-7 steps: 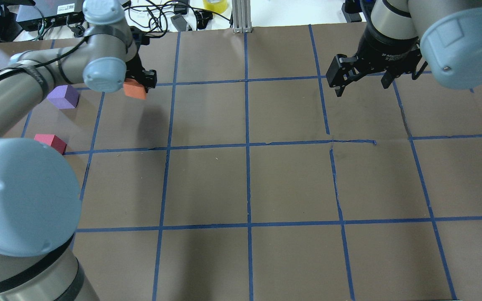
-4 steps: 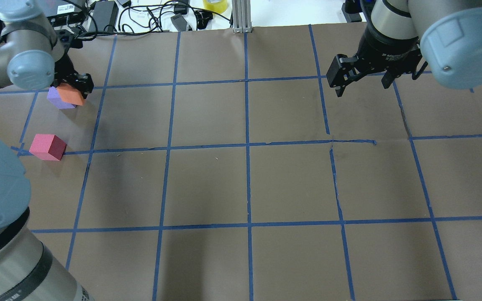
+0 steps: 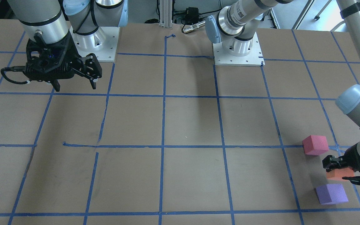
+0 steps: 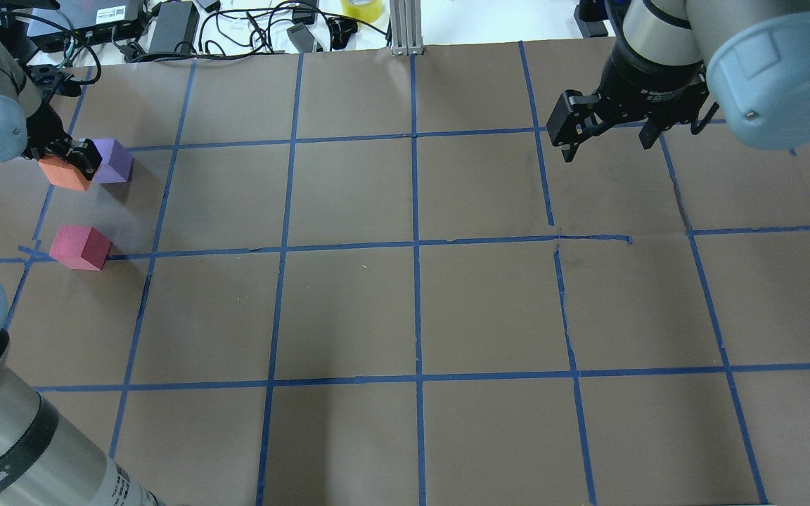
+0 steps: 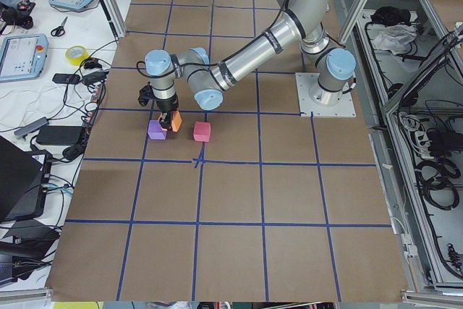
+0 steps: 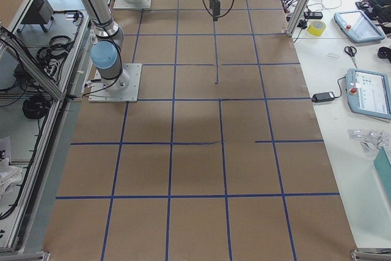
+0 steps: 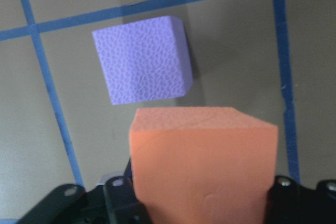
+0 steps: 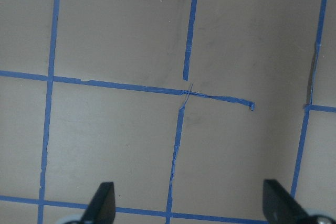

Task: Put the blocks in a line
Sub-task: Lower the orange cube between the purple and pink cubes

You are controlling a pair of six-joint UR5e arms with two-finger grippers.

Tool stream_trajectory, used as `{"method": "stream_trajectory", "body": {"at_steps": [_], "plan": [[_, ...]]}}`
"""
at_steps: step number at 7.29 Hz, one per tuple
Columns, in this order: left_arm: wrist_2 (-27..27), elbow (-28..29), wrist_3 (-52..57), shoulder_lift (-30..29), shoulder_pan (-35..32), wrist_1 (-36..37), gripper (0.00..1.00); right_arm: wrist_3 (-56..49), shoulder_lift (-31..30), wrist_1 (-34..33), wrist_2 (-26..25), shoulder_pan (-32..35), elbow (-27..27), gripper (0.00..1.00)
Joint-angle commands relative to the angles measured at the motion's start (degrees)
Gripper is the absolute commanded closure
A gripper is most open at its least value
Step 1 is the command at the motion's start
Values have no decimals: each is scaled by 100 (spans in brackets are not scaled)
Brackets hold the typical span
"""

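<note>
The left gripper [image 3: 342, 171] has its fingers [image 3: 330, 162] clamped on opposite sides of the orange block [image 7: 202, 161]. It holds the block at the left end of the tabletop [image 4: 349, 309], between the purple block [image 4: 113, 159] and the pinkish-red block [image 4: 80, 247], just beside the purple one with a narrow gap; whether the orange block touches the tabletop I cannot tell. The right gripper [image 4: 609, 144] hangs over the far right, well apart from all three blocks, its fingers [image 8: 102, 205] spread wide and holding nothing.
</note>
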Motion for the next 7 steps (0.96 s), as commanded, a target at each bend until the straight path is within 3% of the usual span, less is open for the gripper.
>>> {"method": "stream_trajectory", "body": {"at_steps": [1, 3, 5, 7], "plan": [[-109, -101, 145, -107, 68, 16, 100, 7, -30, -1, 9, -2, -1, 0], [-109, -207, 172, -134, 199, 147, 100, -2, -38, -1, 1, -11, -1, 0], [-572, -487, 163, -187, 331, 393, 100, -46, -38, -1, -8, -11, -1, 0], [-696, -585, 137, -222, 332, 500, 100, -46, -30, -10, -8, -19, -1, 0]]}}
